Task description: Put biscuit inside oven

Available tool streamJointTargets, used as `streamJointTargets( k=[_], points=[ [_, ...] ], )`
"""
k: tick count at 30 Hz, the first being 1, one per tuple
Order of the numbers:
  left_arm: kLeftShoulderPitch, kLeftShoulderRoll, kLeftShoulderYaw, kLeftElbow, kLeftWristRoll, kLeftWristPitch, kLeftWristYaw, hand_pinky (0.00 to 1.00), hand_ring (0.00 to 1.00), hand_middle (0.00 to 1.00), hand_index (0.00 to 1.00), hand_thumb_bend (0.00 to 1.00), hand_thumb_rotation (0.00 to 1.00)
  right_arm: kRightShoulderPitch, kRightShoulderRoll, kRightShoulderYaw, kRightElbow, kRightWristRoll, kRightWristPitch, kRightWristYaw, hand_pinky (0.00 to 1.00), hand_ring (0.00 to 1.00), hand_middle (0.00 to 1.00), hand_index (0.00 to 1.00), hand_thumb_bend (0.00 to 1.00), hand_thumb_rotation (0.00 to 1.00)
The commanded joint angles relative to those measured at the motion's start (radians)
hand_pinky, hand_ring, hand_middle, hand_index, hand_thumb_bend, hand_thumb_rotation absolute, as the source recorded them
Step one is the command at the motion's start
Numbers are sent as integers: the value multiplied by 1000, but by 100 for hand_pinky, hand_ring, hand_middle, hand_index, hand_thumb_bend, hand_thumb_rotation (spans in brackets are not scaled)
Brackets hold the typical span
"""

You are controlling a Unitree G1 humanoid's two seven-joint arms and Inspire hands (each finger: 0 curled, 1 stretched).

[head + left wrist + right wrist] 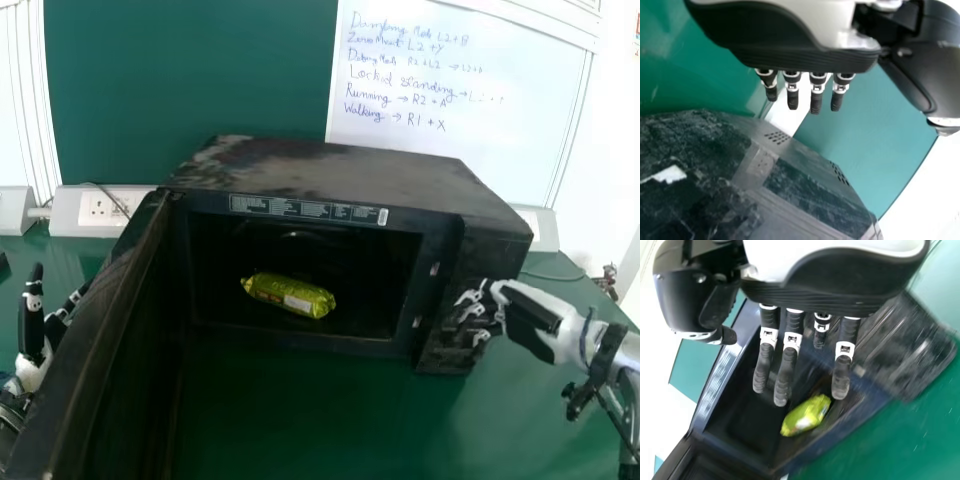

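The right robot hand (524,314) is in front of the oven (330,170), by the dark panel (447,325) to the right of its opening, on the side toward the table's right edge. Its fingers (785,375) are extended and slightly spread, with nothing pinched between them, and the thumb (705,335) stands out to the side. Whether a fingertip touches the panel, I cannot tell.

The left robot hand (35,372) is over the left part of the table (330,420), beyond the outer side of the open door (110,300). Its fingers are loosely extended and spread, and it holds nothing.

The biscuit pack (280,292) lies inside the oven, on the cavity floor near the front opening. It has a yellow-green wrapper with a pale patch and rests at a slant, its left end a little farther in than its right. Both hands are apart from it.

The oven sits toward the table's far edge, its opening facing the near edge. The door is hinged at the left and swung wide open, reaching toward the near left corner. Along the far edge, a white socket strip (85,207) runs left of the oven, with a cable (110,198) at it. Behind stand a green board (190,80) and a whiteboard (460,130) with handwriting.
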Motion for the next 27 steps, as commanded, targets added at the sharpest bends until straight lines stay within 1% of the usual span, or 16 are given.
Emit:
streamJointTargets(
  k=[1,2,3,4,5,9,11,12,15,17,20,22,25,27],
  points=[
    [3,20,-4,10,-7,4,-29,66,73,76,77,70,7,26,-4,-22,23,-9,-6,-45,27,34,38,48,51,15],
    [3,25,-6,17,-7,0,-51,66,73,76,78,69,7,33,-3,-28,27,-12,6,-65,27,33,38,44,61,22],
    [4,30,-9,22,0,-8,-71,67,73,76,80,68,7,41,-9,-26,28,-25,12,-86,28,33,37,42,67,28],
    [6,34,-12,24,5,-13,-84,66,73,76,80,68,9,48,-16,-23,28,-40,11,-105,28,33,37,40,72,36],
    [7,37,-13,24,8,-14,-93,66,73,76,80,68,9,54,-16,-25,30,-46,12,-122,28,32,36,40,74,40],
    [4,51,-19,39,8,-18,-147,67,74,78,82,69,10,73,-10,-31,22,-68,31,-192,27,31,35,38,77,42],
    [8,54,-28,23,18,-29,-166,68,75,78,82,67,12,88,-13,-21,-19,-108,66,-251,27,30,34,37,80,44],
    [10,53,-32,13,17,-30,-173,69,75,78,83,66,12,96,-19,-14,-36,-129,73,-269,27,30,35,37,81,45],
    [17,47,-40,-22,11,-26,-181,73,77,79,82,62,13,104,-27,5,-73,-176,104,-307,25,30,35,39,79,46],
    [24,41,-46,-51,-3,-19,-184,74,77,79,81,59,13,104,-32,16,-87,-197,122,-320,25,30,36,39,78,46],
    [35,33,-50,-91,-31,9,-169,75,78,80,81,57,10,100,-34,22,-101,-212,154,-333,24,30,36,39,76,43],
    [41,30,-54,-119,-46,26,-153,73,77,79,80,56,9,104,-42,31,-106,-234,147,-343,25,30,36,39,75,45],
    [48,28,-59,-146,-63,43,-137,75,78,80,81,54,9,100,-44,34,-104,-242,154,-343,25,30,36,39,74,45],
    [52,26,-61,-165,-71,55,-124,74,78,80,81,54,9,97,-50,40,-90,-251,145,-342,26,31,36,39,74,47]
  ],
)
